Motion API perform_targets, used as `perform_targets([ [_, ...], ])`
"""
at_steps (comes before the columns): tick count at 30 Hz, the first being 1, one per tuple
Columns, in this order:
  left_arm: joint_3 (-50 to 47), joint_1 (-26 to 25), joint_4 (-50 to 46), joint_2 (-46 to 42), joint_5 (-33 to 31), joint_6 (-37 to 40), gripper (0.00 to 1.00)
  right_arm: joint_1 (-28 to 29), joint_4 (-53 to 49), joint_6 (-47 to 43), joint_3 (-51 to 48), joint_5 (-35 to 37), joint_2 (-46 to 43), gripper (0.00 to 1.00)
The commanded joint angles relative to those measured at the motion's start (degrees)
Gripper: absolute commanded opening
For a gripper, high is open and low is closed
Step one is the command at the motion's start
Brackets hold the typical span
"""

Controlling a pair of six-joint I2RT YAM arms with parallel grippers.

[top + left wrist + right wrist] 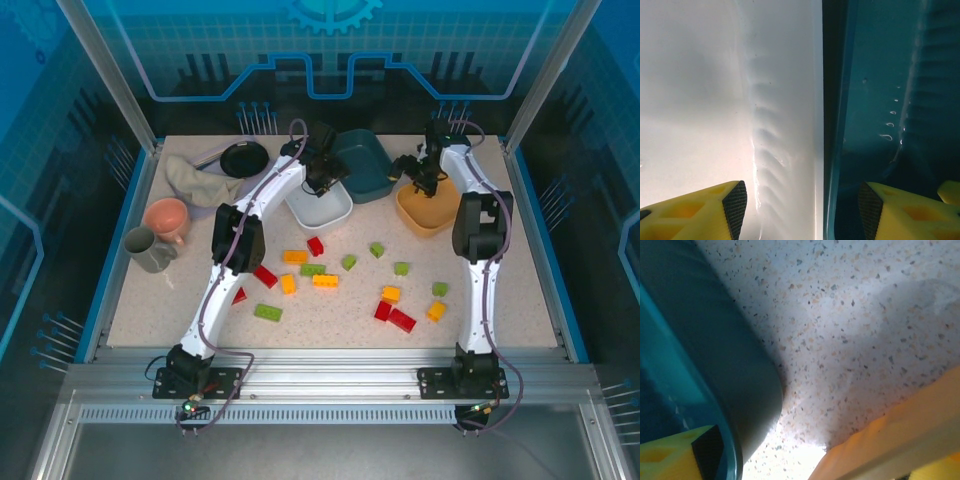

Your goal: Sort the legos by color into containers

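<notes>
Plastic legos [325,281]: red, yellow-orange and light green bricks lie scattered on the desk [160,300], on the near side of the 3 trays; none is gripped.
Handling: expect them light, stiff and a little slick, so pinch 1 across its flat side walls, not over the studs.
Left gripper [801,205]: released and empty, its fingers apart over the white tray [700,100] rim, just beside the dark teal tray [880,75].
Right gripper [425,182]: spread wide, with nothing clamped that you can see, above the gap between the teal and orange trays.
</notes>
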Motion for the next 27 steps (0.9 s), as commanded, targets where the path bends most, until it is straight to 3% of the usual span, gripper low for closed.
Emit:
perform_targets([
  [1, 1.8, 0.2, -1.9, -0.9, 0.3, 2.3, 0.65, 1.2, -4.1, -1.5, 5.9, 1.3, 3.2, 0.84],
  [7, 2.0, 0.5, -2.0, -0.1, 0.3, 3.1, 0.64, 2.8, -9.6, -5.1, 10.7, 4.9, 5.6, 0.69],
  [13, 3.3, 0.8, -1.8, 1.4, 0.2, 5.5, 0.62, 4.0, -7.5, -10.3, -0.1, 7.8, -1.5, 0.53],
  [18, 4.2, 0.8, -1.0, 2.7, 1.2, 8.1, 0.58, 4.5, -5.0, -14.9, -8.9, 7.6, -8.6, 0.5],
  [27, 4.3, -0.2, -0.7, 3.3, 3.1, 14.3, 0.55, 5.4, -5.7, -20.4, -16.2, 6.1, -13.5, 0.39],
])
